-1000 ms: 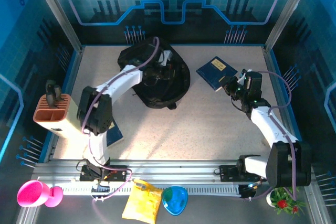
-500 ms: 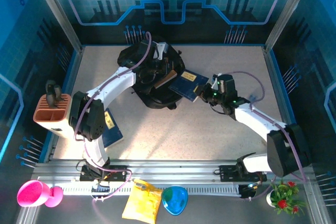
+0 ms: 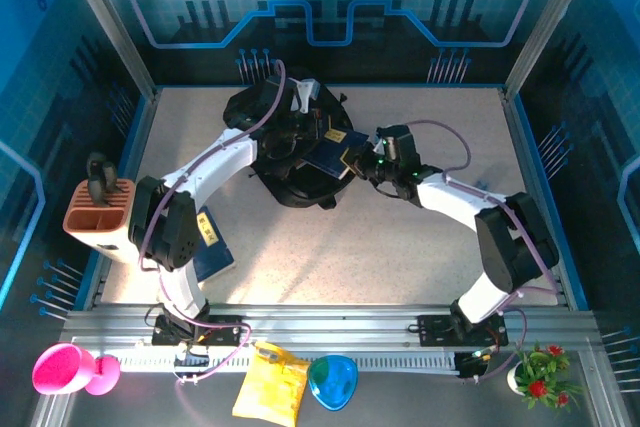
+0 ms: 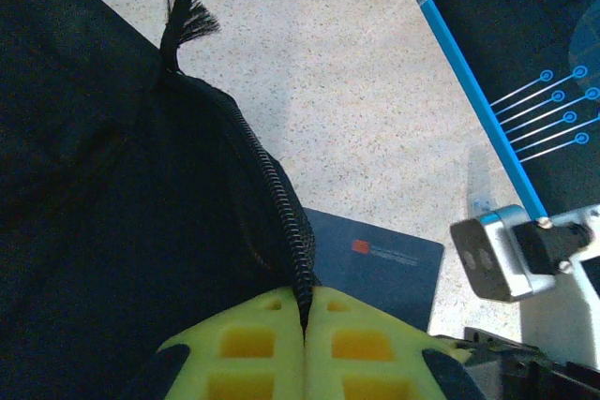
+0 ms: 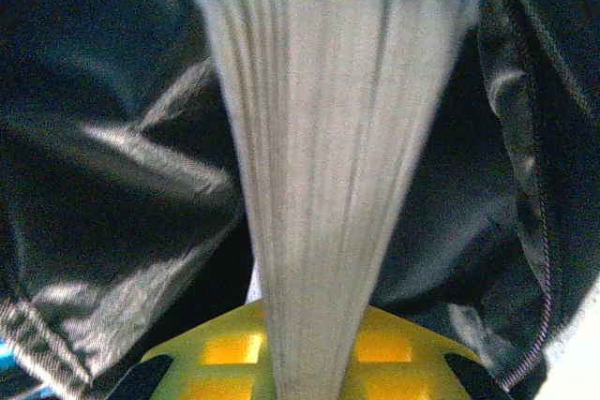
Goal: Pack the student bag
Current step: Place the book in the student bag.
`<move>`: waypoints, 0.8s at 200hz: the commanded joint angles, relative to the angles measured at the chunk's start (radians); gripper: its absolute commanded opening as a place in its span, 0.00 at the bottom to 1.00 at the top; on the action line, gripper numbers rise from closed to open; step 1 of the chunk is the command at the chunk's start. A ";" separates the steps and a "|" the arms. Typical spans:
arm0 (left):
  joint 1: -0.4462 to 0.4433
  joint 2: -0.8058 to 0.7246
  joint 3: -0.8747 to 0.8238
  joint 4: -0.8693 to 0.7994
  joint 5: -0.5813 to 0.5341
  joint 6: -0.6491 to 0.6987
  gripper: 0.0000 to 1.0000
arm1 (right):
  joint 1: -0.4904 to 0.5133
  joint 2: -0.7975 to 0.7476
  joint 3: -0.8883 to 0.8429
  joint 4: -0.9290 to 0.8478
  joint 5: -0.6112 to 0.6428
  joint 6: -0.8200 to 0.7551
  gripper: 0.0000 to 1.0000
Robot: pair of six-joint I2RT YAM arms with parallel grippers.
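From above and behind the arm bases we look steeply down on the whole table [image 3: 430, 237], both arms included. Our left wrist camera sits close behind the left gripper [image 4: 305, 311], facing along the student bag [image 4: 94, 185] zipper toward a table corner. Our right wrist camera peers past the right gripper [image 5: 305, 334], almost inside the bag's opening. All three views share the bag and the dark blue book [image 3: 335, 152].

A black soft fabric student bag [image 3: 300, 187] with black zip teeth sits on a speckled off-white worktop [image 3: 400, 237] edged in bright blue. The navy blue hardcover book [image 3: 330, 155] carries a gold label and pale grey page edges. Yellow pads face the left hand [image 4: 305, 316] and right hand [image 5: 309, 334]; purple cables [image 3: 265, 97] trail the white arms [image 3: 225, 157].
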 commanded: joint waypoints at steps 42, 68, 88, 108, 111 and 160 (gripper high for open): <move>-0.006 -0.081 -0.012 0.061 0.040 -0.031 0.00 | 0.076 0.175 0.217 -0.065 0.154 0.062 0.05; -0.005 -0.084 -0.009 0.051 0.042 -0.034 0.00 | 0.092 0.267 0.304 -0.083 0.159 0.112 0.05; -0.006 -0.084 -0.007 0.047 0.037 -0.036 0.00 | 0.111 0.322 0.349 -0.088 0.154 0.142 0.08; -0.004 -0.085 -0.009 0.048 0.030 -0.040 0.00 | 0.113 0.370 0.371 -0.098 0.132 0.167 0.12; -0.005 -0.085 -0.009 0.048 0.030 -0.040 0.00 | 0.114 0.376 0.372 -0.098 0.131 0.171 0.12; -0.005 -0.081 -0.003 0.065 0.022 -0.064 0.00 | 0.117 0.465 0.436 -0.116 0.102 0.163 0.12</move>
